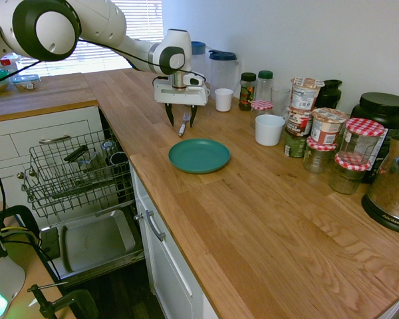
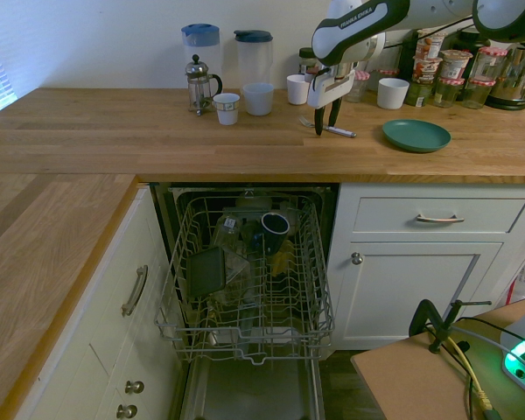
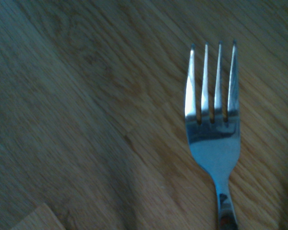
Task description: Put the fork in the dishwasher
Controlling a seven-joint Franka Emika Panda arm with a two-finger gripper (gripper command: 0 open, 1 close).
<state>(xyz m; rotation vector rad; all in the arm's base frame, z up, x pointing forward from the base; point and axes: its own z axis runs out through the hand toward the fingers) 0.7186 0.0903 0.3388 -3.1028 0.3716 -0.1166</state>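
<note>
1. Gripper [image 1: 181, 122] pointing straight down, fingers spread wide, holding nothing.
2. Fork [image 1: 184, 123] lying flat on the counter [image 1: 253, 199], between the two fingers, just beside the plate [image 1: 199, 155] and not touching it.
3. Rack [image 2: 254, 280] pulled out of the dishwasher [image 2: 245, 385] below the counter, well apart from the fork.
4. Could slip: thin, shiny and flat on wood, so hard to pinch.
5. Could spin or slide away if one finger lands first and pushes.
6. Could bump fingertips hard on the counter if coming down too far.
7. Could tip and fall on the way if pinched near one end.
8. Could drop through the wires of the rack, or land on the door, if let go too high.
</note>
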